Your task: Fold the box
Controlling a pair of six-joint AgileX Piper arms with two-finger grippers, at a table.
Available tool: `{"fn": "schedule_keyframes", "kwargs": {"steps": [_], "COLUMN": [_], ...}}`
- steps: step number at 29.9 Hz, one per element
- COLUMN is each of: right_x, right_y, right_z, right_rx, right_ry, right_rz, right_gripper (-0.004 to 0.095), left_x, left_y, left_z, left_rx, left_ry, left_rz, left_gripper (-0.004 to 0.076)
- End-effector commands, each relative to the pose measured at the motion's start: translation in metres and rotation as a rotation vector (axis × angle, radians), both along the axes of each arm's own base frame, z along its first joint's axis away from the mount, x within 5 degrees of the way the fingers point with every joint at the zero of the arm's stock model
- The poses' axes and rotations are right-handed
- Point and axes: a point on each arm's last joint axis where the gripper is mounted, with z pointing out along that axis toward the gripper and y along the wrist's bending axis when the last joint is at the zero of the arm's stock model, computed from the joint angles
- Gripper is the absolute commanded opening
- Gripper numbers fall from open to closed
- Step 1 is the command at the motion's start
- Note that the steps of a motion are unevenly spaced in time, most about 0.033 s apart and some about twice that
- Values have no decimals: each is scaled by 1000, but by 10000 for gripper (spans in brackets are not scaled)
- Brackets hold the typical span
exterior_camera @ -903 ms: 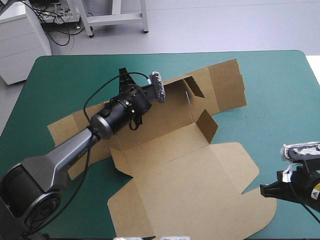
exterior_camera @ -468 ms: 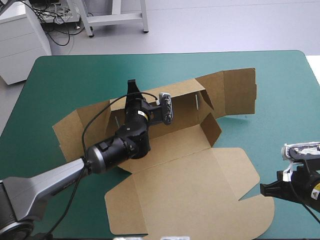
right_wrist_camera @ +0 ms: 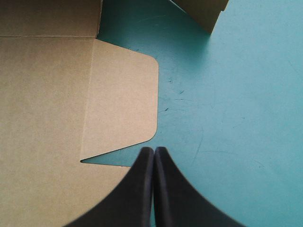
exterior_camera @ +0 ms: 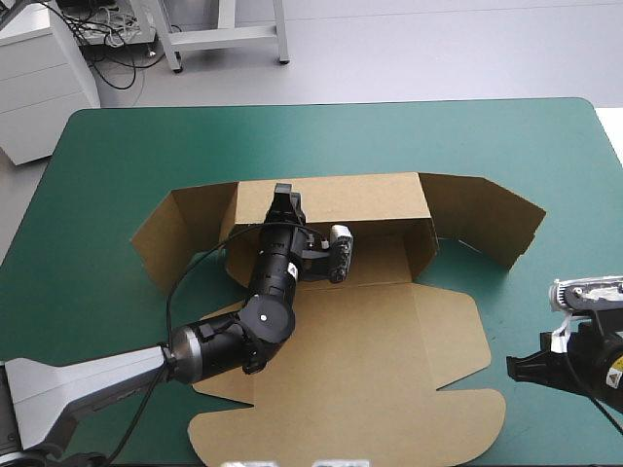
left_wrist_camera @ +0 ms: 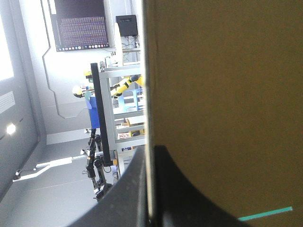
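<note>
The box point(exterior_camera: 370, 341) is mid-frame, back wall upright, lid flat below. My left gripper point(left_wrist_camera: 150, 158) pinches that wall's top edge. My right gripper point(right_wrist_camera: 154, 151), closed and empty, sits lower right beside the lid.

The box point(exterior_camera: 350, 341) was a cut sheet of brown board, partly raised, lying around the middle of the table point(exterior_camera: 107, 156). Its long back wall stood up, its inner face toward the near edge, with a wing angling forward at each end (the right one reached farther toward the table's right edge). A short flap stood at the wall's right end. The broad lid panel, with rounded side tabs, lay flat toward the near edge.
</note>
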Motion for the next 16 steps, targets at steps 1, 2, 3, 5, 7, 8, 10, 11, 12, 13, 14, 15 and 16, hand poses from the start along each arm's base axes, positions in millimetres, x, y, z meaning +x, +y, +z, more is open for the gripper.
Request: {"fn": "schedule_keyframes", "kwargs": {"steps": [1,2,3,5,7,8,10,11,12,13,14,15,16], "right_x": [5,7,8,15,25,31,43,50,58,66,75,84,91], "right_y": [0,0,0,1,1,2,2,3,3,4,4,4,5], "right_z": [9,10,10,11,12,14,18,21,25,29,35,41,46], "right_rx": [11,11,13,10,-10,-25,-55,-67,-86,-102,-124,-142,-158], "right_ry": [-71,-73,-75,-72,-65,-62,-58,-57,-59,-64,-74,-80,-85], "right_rz": [-18,-21,-22,-35,-44,-49,-57,-60,-65,-69,-76,-82,-79], "right_gripper": [-23,-23,-23,-22,-22,-22,-22,-23,-23,-23,-23,-23,-23], "left_x": [-6,-6,-6,-5,-5,-5,-4,-4,-2,-2,-1,-1,0], "left_y": [4,5,5,5,4,3,1,0,-1,-1,-2,-3,-3], "left_z": [24,23,23,23,21,19,16,15,12,11,9,8,7], "left_rx": [-21,-19,-20,-14,-11,-7,-1,4,13,17,25,27,29], "left_ry": [-129,-131,-132,-137,-132,-126,-115,-112,-107,-107,-102,-103,-101], "left_rz": [-14,-9,-3,3,-2,-9,-21,-25,-24,-23,-23,-21,-21], "left_gripper": [-32,-32,-32,-32,-32,-32,-32,-32,-32,-32,-32,-32,-32]}}
